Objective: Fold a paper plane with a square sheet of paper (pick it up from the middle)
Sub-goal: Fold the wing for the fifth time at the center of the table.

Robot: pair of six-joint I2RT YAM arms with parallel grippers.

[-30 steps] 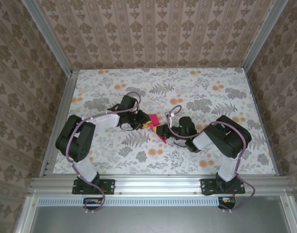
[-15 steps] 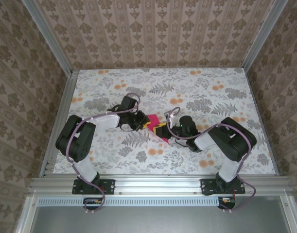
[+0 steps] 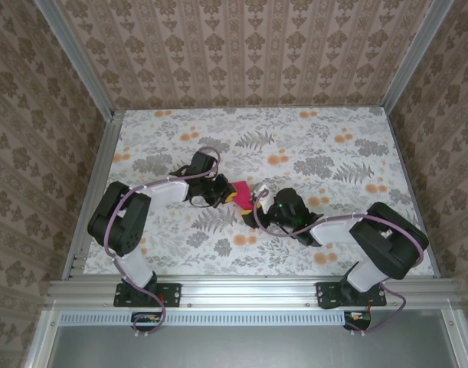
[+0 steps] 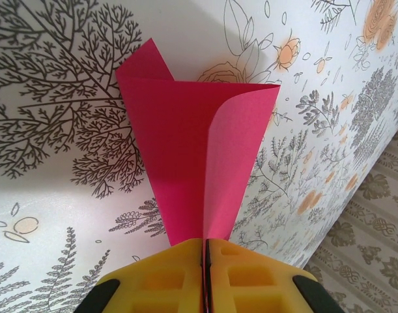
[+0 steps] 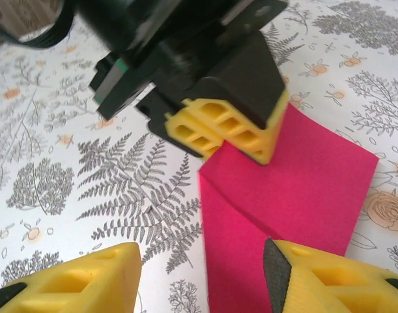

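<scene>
The square sheet of paper (image 4: 179,150), partly folded, pinched between left fingers (image 4: 163,280); right fingers (image 5: 81,280) apart

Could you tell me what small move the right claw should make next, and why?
Probably lower and close the right claw on the near edge of the pink sheet: its jaws stand open over that edge, while the left claw is shut on the far end, so a second grip seems needed.

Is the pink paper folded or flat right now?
Folded. In the left wrist view the square sheet of paper is doubled over, both layers pinched in the shut left gripper, one flap curling open.
</scene>
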